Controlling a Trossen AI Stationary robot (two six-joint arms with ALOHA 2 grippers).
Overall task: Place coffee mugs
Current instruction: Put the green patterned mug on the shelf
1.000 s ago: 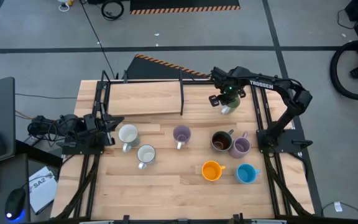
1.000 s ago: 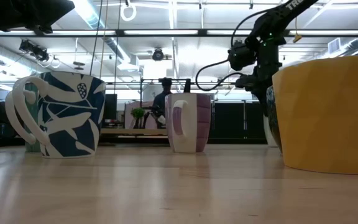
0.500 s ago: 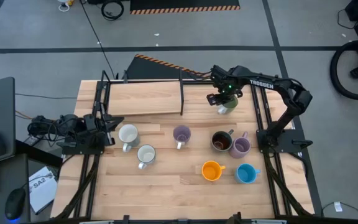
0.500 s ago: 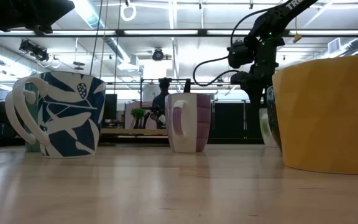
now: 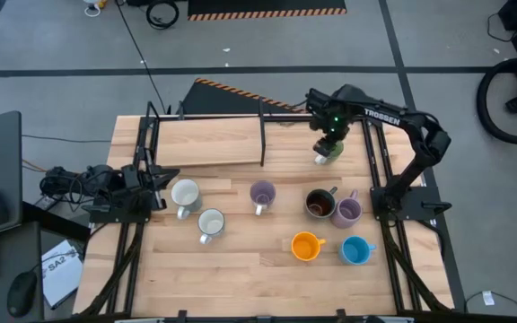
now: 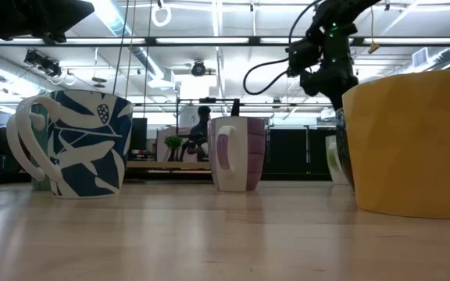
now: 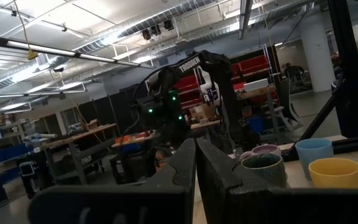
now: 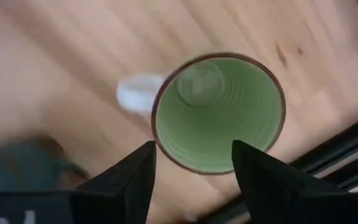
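The green mug (image 8: pixel 219 112) stands upright on its base on the main tabletop at the table's far side; in the high view the green mug (image 5: pixel 325 154) is to the right of the raised wooden shelf. My right gripper (image 8: pixel 194 165) hovers open just above it, one finger over each side of the rim, and its place over the table shows in the high view (image 5: pixel 330 135). The mug's white handle (image 8: pixel 137 93) sticks out sideways. My left gripper (image 7: pixel 195 163) is shut on nothing, parked at the table's left edge (image 5: pixel 155 177).
On the main tabletop also stand two white mugs (image 5: pixel 185 193) (image 5: pixel 211 222), a lilac mug (image 5: pixel 261 193), a dark brown mug (image 5: pixel 319 204), a second lilac mug (image 5: pixel 347 211), an orange mug (image 5: pixel 306 246) and a blue mug (image 5: pixel 355 250). Black frame posts (image 5: pixel 380 170) flank the shelf.
My right gripper has let go of the green mug and gone up from it, turning a little about its own axis. The mug stays standing on the main tabletop where it was set.
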